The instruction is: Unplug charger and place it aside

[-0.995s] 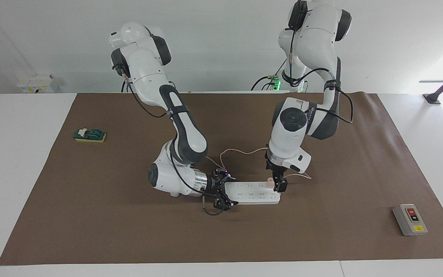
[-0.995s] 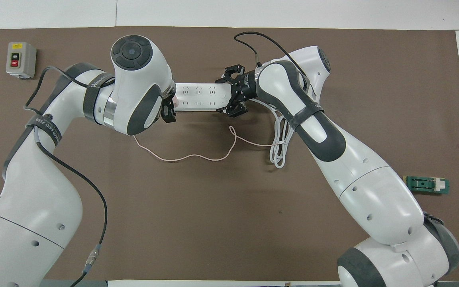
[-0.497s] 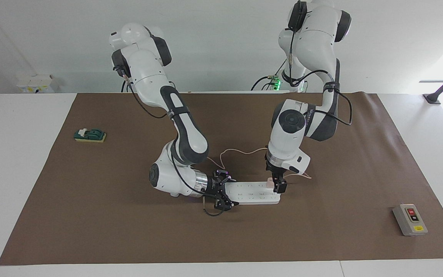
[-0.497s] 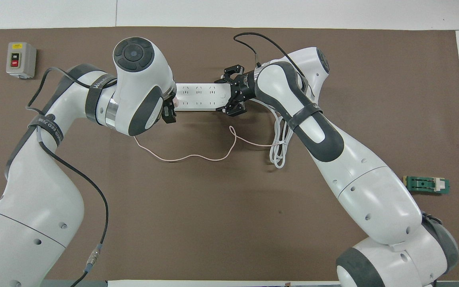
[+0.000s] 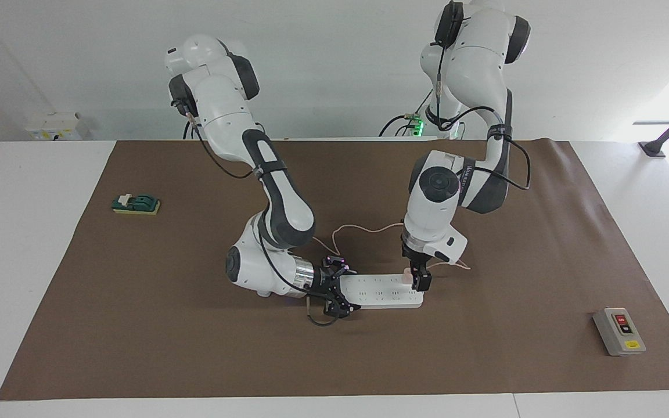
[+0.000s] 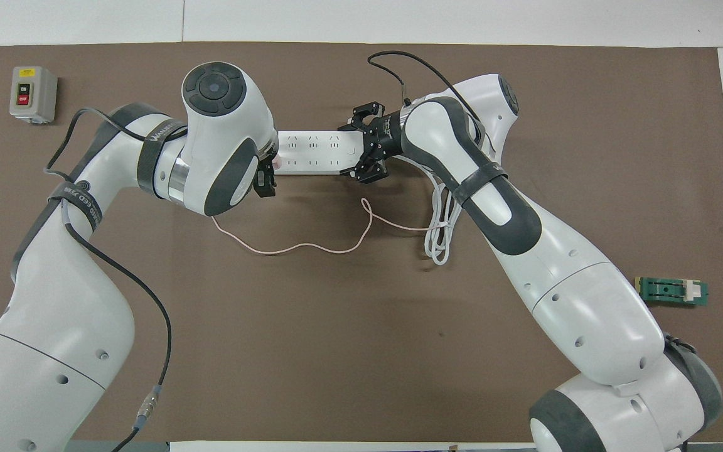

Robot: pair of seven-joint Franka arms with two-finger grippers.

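The pale pink charger (image 5: 407, 275) is plugged into the white power strip (image 5: 378, 289) at the end toward the left arm; it also shows in the overhead view (image 6: 277, 162). Its thin pink cable (image 6: 302, 247) loops over the mat nearer to the robots. My left gripper (image 5: 418, 279) is down at the charger, right beside it. My right gripper (image 5: 337, 292) is shut on the strip's other end and holds it flat on the mat; it also shows in the overhead view (image 6: 366, 147).
The strip's thick white cord (image 6: 440, 235) lies coiled under my right arm. A grey switch box (image 5: 619, 331) stands toward the left arm's end. A green block (image 5: 136, 204) lies toward the right arm's end. A brown mat (image 5: 485, 360) covers the table.
My left arm has shifted slightly, bringing its gripper a little closer to the charger. The charger is still plugged in. My right gripper has stayed on the strip.
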